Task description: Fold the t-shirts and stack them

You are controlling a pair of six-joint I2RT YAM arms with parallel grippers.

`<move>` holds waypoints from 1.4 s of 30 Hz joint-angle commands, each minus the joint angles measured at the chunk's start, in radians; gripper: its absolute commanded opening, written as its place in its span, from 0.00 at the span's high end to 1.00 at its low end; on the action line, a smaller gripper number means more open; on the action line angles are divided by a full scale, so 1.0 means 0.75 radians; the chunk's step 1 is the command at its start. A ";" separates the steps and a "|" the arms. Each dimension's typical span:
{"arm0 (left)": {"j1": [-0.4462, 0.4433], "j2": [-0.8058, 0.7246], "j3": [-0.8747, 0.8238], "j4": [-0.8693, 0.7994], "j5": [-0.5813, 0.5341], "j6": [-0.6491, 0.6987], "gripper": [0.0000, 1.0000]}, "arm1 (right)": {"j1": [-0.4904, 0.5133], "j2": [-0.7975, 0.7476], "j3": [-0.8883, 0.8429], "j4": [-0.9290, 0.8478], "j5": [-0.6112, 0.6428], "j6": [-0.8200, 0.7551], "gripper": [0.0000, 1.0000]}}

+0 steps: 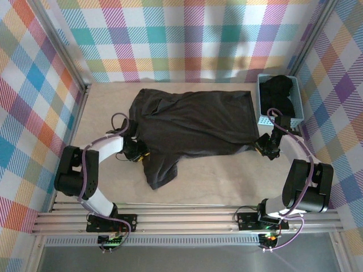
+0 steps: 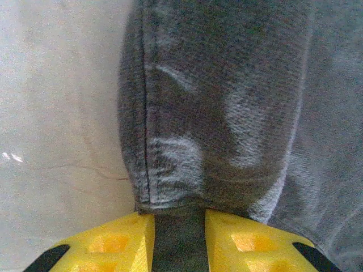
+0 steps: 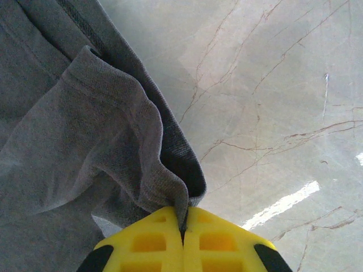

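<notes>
A dark charcoal t-shirt (image 1: 193,124) lies spread across the table, one sleeve trailing toward the front left. My left gripper (image 1: 139,152) sits at the shirt's left edge. In the left wrist view its yellow fingers (image 2: 122,238) are parted and hold nothing, with the cloth (image 2: 227,113) just beyond the left gripper's tips (image 2: 180,218). My right gripper (image 1: 264,146) is at the shirt's right front corner. Seen from its wrist, the right gripper (image 3: 184,218) is pinched shut on a thin bit of hem (image 3: 170,192). Another dark t-shirt (image 1: 281,93) is bunched in the basket.
The light-blue lattice basket (image 1: 278,120) stands at the back right, close behind my right arm. Plaid walls enclose the table on three sides. Bare beige tabletop (image 1: 227,181) runs along the front between the shirt and the arm bases.
</notes>
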 commanded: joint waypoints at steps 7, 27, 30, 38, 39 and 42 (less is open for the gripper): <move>-0.111 0.103 0.261 -0.280 0.001 0.105 0.50 | -0.002 -0.001 0.013 -0.005 -0.019 -0.002 1.00; 0.233 -0.284 -0.091 0.005 0.044 0.079 0.64 | -0.004 0.010 0.030 -0.008 -0.035 -0.012 1.00; 0.231 -0.242 -0.146 0.138 0.100 0.053 0.59 | -0.003 0.012 0.028 -0.004 -0.039 -0.011 1.00; 0.207 -0.210 -0.208 0.292 0.138 0.021 0.58 | -0.002 0.018 0.025 0.002 -0.042 -0.008 1.00; 0.203 -0.193 -0.210 0.298 0.140 0.023 0.59 | -0.002 0.019 0.026 0.003 -0.043 -0.008 1.00; 0.197 -0.145 -0.212 0.320 0.136 0.035 0.61 | -0.003 0.017 0.027 0.002 -0.045 -0.006 1.00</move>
